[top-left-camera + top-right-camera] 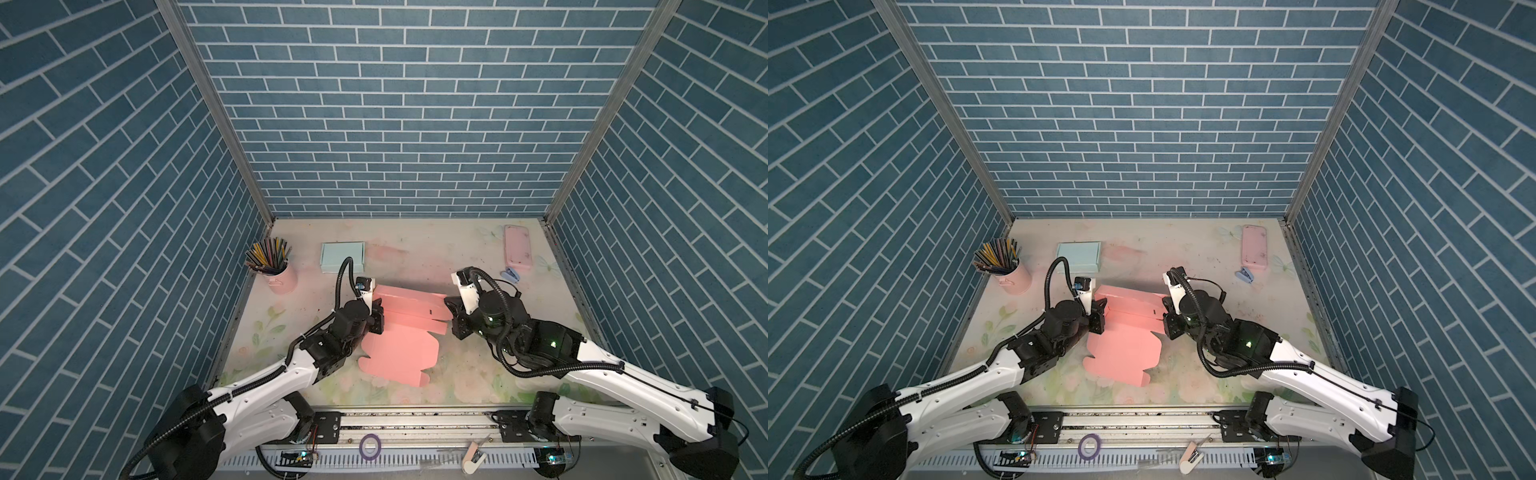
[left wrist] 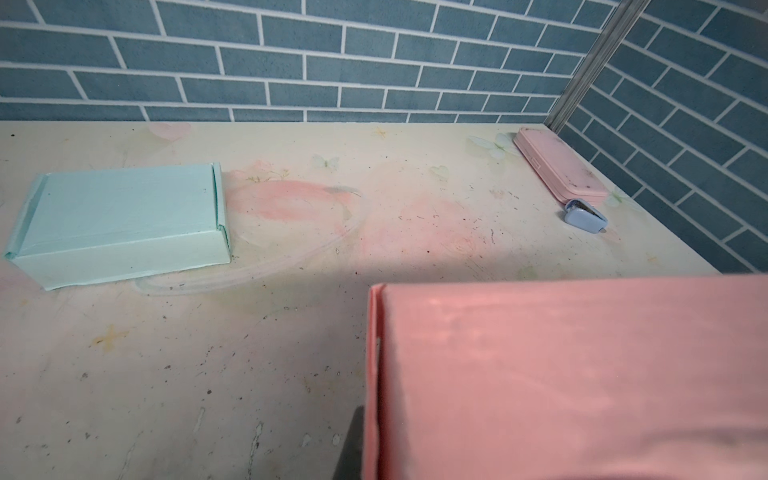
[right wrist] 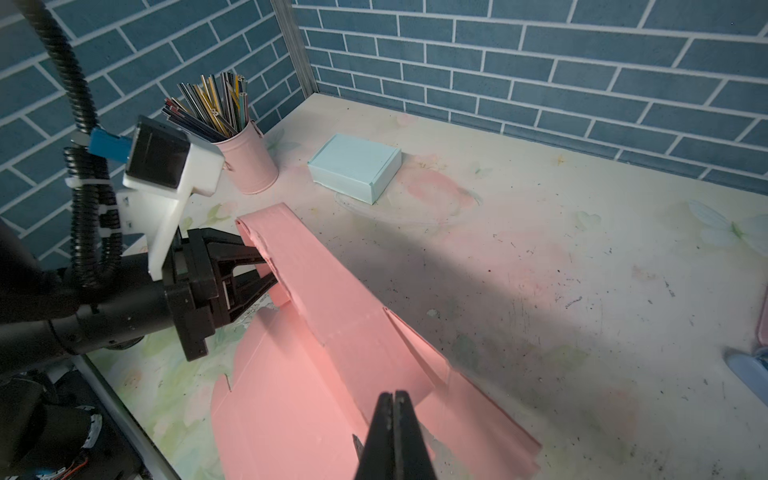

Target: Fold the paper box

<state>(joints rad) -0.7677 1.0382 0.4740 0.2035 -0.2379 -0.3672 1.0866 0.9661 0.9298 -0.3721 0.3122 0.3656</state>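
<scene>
The pink paper box (image 1: 409,308) lies mid-table in both top views, partly folded: its long back wall stands up and a flat panel (image 1: 1125,353) lies toward the front. My left gripper (image 1: 378,318) is shut on the left end of the raised wall; in the right wrist view its fingers (image 3: 259,255) pinch that end. In the left wrist view the pink wall (image 2: 561,374) fills the foreground, with one dark finger (image 2: 352,449) beside its flap. My right gripper (image 3: 392,395) is shut, its tips pressed together with nothing between them, just over the box's loose right-end flaps (image 3: 465,411).
A folded mint box (image 1: 343,257) sits at the back left, next to a pink cup of pencils (image 1: 276,274). A pink case (image 1: 518,247) and a small blue stapler (image 1: 510,274) lie back right. A purple tape ring (image 1: 370,445) rests on the front rail.
</scene>
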